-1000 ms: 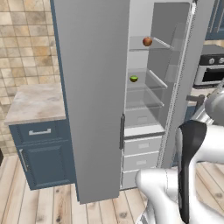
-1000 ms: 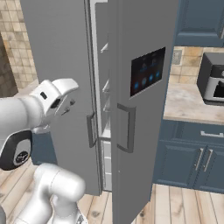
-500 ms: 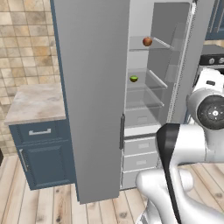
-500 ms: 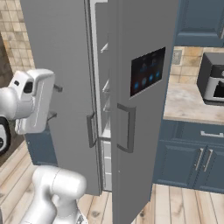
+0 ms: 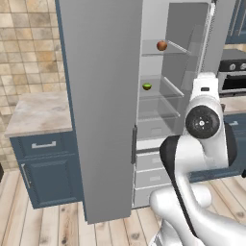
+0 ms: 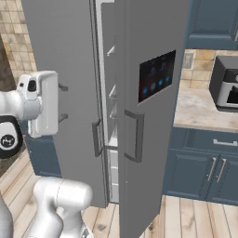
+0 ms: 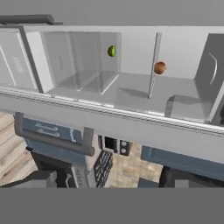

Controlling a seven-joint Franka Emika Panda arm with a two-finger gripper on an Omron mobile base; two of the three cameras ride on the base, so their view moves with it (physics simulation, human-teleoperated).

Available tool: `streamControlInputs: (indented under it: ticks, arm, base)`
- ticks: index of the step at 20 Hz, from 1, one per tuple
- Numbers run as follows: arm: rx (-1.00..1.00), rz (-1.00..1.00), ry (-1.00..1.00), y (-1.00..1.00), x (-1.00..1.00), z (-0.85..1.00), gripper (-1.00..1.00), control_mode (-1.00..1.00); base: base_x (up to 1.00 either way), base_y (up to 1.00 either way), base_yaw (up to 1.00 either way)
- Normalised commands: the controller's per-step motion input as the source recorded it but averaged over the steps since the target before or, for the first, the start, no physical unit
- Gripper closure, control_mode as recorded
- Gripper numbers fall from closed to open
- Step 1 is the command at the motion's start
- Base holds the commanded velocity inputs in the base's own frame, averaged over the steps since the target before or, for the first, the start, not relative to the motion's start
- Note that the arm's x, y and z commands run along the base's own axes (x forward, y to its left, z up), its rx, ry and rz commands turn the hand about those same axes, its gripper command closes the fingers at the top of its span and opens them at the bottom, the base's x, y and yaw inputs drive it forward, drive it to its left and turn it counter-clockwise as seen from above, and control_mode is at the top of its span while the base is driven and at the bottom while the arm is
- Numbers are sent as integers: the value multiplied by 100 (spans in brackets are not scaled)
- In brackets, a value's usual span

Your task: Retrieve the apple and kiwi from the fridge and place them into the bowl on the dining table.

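Observation:
The grey fridge [image 5: 101, 96] stands with its right door swung open, showing white shelves. On the upper shelf lies the reddish-brown apple [image 5: 162, 45]; one shelf lower is the green kiwi [image 5: 147, 87]. In the rolled hand view the apple [image 7: 160, 68] and kiwi [image 7: 112, 51] sit deep inside the fridge [image 7: 109, 118]. My gripper [image 6: 62, 102] is open and empty, held in the air outside the fridge and well short of the shelves, its two dark fingertips [image 6: 62, 87] pointing at the fridge. The bowl and the dining table are out of view.
The closed left door stands between a stone-topped counter [image 5: 38, 113] and the shelves. The right door with its black panel [image 6: 155, 76] is ajar. A counter [image 6: 204, 109] with an appliance [image 6: 228, 88] lies to the right. White drawers [image 5: 151, 175] fill the fridge's bottom.
The gripper has gone from shut to open. The arm has lifted and the hand has turned to face the fridge. The fruits have not moved.

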Motion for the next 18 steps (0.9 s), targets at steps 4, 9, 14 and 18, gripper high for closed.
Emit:
streamControlInputs:
  ticks: [4, 9, 14, 18]
  arm:
    - [-5, 0, 0, 2, 55, -30, -100, -100]
    - [0, 0, 0, 0, 51, -25, -100, -100]
    - [0, -5, 0, -7, 60, -5, -100, -100]
    - [0, -8, 0, -28, 39, 0, -100, -100]
  base:
    - [0, 0, 0]
    - [0, 0, 0]
    - [0, 0, 0]
    - [0, 0, 0]
